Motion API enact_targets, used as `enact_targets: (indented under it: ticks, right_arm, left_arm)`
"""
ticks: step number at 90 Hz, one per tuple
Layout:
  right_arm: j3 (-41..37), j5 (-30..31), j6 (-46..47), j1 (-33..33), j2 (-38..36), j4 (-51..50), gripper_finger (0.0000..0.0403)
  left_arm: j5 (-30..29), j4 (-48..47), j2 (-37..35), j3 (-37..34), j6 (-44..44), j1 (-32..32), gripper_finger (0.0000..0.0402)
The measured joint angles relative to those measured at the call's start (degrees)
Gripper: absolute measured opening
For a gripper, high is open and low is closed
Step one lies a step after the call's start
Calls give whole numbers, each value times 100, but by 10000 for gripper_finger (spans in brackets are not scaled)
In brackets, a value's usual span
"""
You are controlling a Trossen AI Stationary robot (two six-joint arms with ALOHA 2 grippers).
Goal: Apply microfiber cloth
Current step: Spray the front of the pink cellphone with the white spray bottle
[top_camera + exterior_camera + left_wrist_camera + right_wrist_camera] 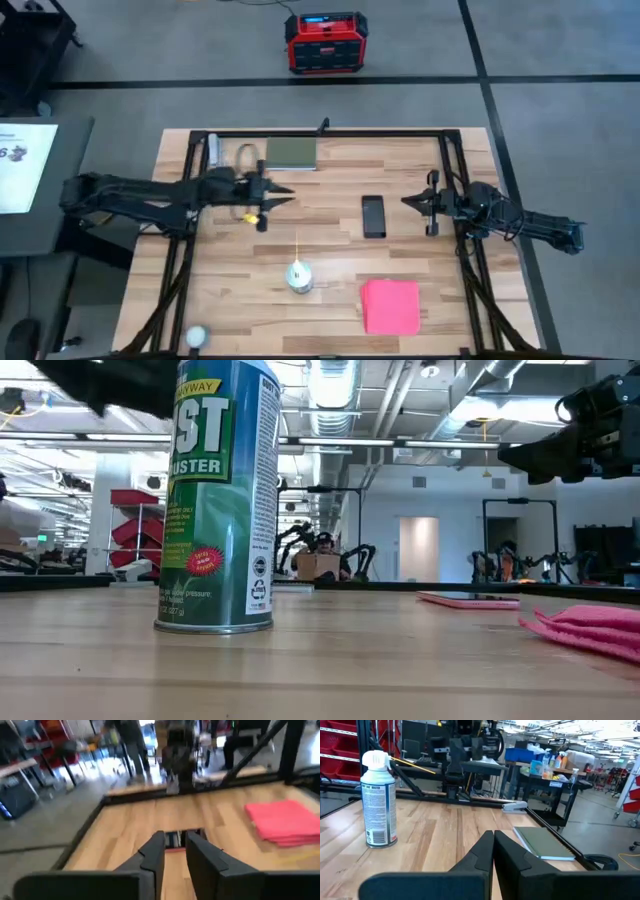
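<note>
The left gripper (287,194) hovers mid-table, fingers slightly parted and empty. The right gripper (408,201), pressed together, hangs just beside the phone (374,216). The microfiber cloth (390,305) (folded, untouched) lies near the front edge, right of the duster can (298,276).

Wooden bench (330,250), upright green duster can (298,276) with white cap near its middle, black phone (374,216) lying flat, dark green pad (292,153) at the far edge, red-and-black box (325,43) on the floor beyond
</note>
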Motion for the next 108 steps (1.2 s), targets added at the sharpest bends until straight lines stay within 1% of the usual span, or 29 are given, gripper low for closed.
enact_targets:
  ticks: [8, 16, 20, 28, 40, 48, 58, 85, 95, 108]
  right_arm:
    - [-2, 0, 0, 0, -2, 0, 0]
    - [-2, 0, 1, 1, -2, 0, 0]
    - [-2, 0, 2, 1, -1, 0, 0]
    - [-1, 0, 0, 0, -2, 0, 0]
    - [-1, 0, 0, 1, 0, 0, 0]
    - [0, 0, 2, 0, -2, 0, 0]
    - [-1, 0, 1, 1, -2, 0, 0]
    - [-1, 0, 1, 1, -1, 2, 0]
    - [-2, 0, 1, 1, 0, 1, 0]
    - [-1, 0, 0, 0, -2, 7, 0]
  left_arm:
    - [631, 46, 751, 553, -42, 197, 8]
    - [1292, -125, 1403, 1113, -60, 344, 5]
    - [1481, -294, 1710, 1383, 17, 372, 5]
    - [1672, -648, 2266, 1928, 289, 383, 1]
    - [1703, -1285, 2930, 2710, 650, 382, 1]
    - [1699, -1600, 3228, 3058, 793, 385, 0]
    - [1698, -1561, 3375, 3188, 917, 383, 0]
    - [1699, -1558, 3382, 3200, 1097, 385, 0]
    - [1685, -1448, 3592, 3298, 1116, 344, 0]
    - [1745, -1538, 4153, 3860, 1244, 278, 0]
